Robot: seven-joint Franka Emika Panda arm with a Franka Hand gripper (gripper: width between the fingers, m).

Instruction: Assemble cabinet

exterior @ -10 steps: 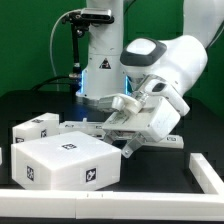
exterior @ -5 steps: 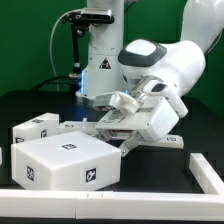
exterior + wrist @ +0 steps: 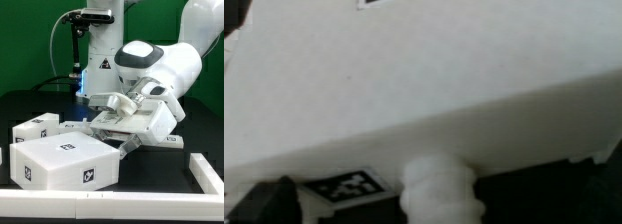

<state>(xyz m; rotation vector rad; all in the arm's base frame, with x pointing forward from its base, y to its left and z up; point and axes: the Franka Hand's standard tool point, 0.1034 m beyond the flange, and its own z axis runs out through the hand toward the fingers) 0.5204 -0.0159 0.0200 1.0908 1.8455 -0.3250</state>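
Note:
The cabinet's big boxy white body (image 3: 65, 160) stands at the exterior view's front left, with black-and-white tags on its top and front. A smaller white tagged block (image 3: 35, 128) lies behind it on the left. My gripper (image 3: 103, 123) hangs low just behind the body's back right corner, tilted, its jaws open and a white knobbly post between them. Under it lies a flat white piece (image 3: 160, 142). In the wrist view a broad white cabinet surface (image 3: 402, 90) fills most of the picture, with the white knobbly post and a tag (image 3: 345, 185) beside it.
A low white rail (image 3: 120, 208) runs along the table's front edge, and another rail (image 3: 205, 170) runs along the exterior view's right. The robot's base and a lit blue spot (image 3: 95, 75) stand at the back. The tabletop is black.
The arm and gripper have shifted toward the exterior view's left, closer to the cabinet body. The jaws stay open and the cabinet body has moved slightly left.

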